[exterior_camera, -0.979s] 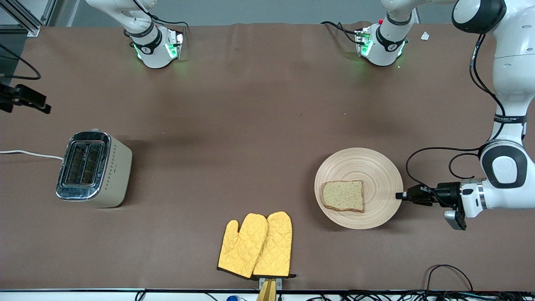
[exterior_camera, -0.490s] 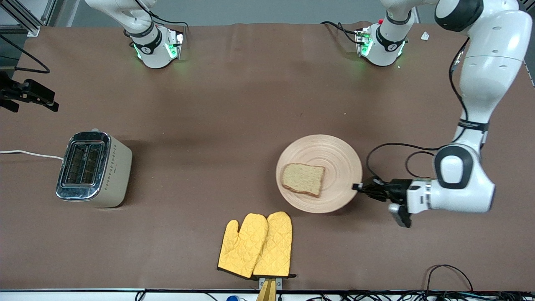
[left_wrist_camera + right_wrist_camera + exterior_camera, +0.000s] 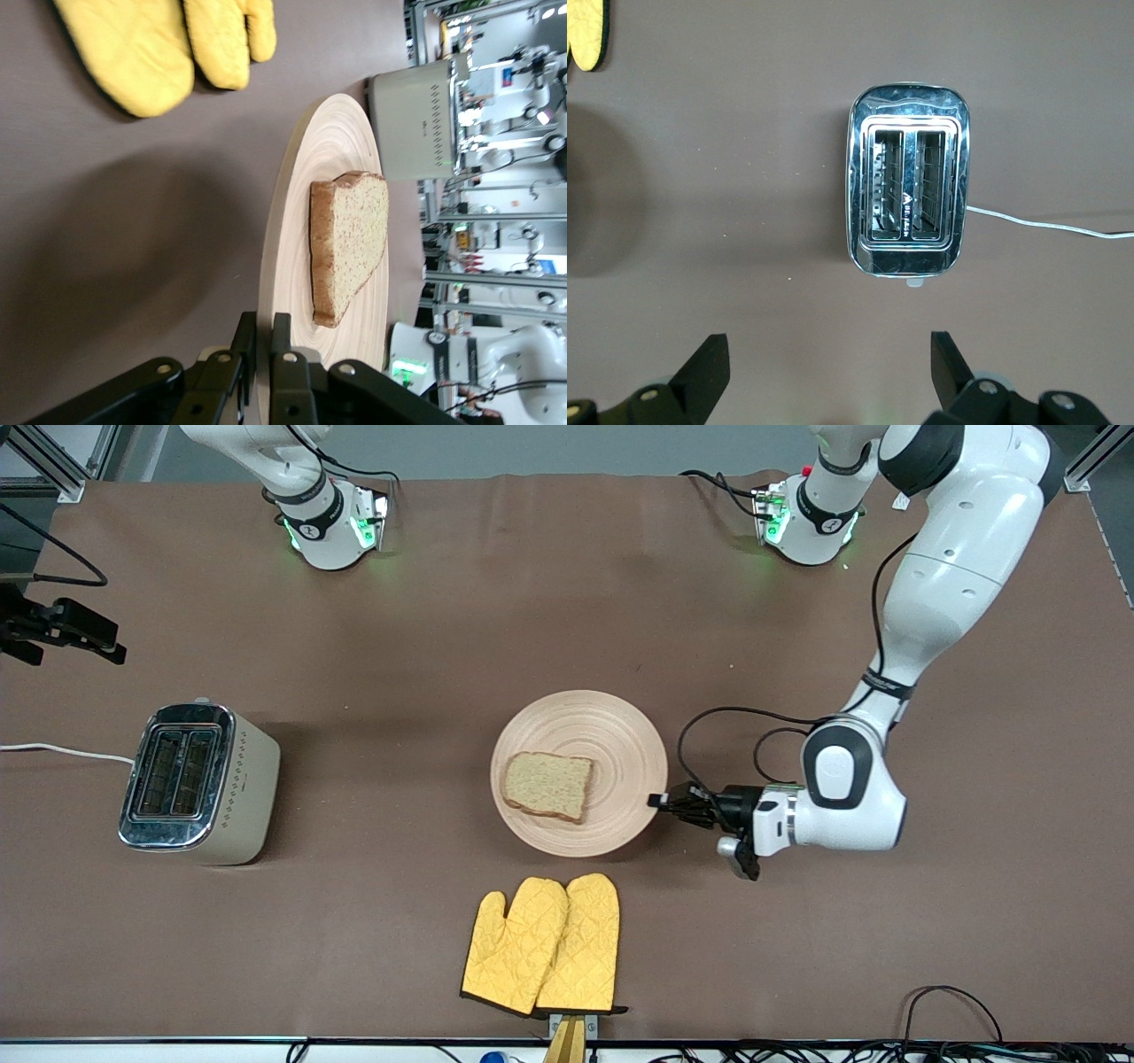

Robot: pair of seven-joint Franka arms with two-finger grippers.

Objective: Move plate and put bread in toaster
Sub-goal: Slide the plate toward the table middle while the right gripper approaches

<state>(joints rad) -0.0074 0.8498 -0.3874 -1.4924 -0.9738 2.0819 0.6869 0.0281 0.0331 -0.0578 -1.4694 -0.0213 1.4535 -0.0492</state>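
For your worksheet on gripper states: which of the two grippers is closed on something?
The left gripper, clamped on the plate rim. The right gripper hangs open above the toaster.

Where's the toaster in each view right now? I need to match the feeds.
Front view: the toaster stands at the right arm's end of the table, cord trailing off the edge.
Left wrist view: its cream side shows past the plate.
Right wrist view: seen from above, slots empty, the right gripper open over it.
Shared landmark: the yellow mitts.
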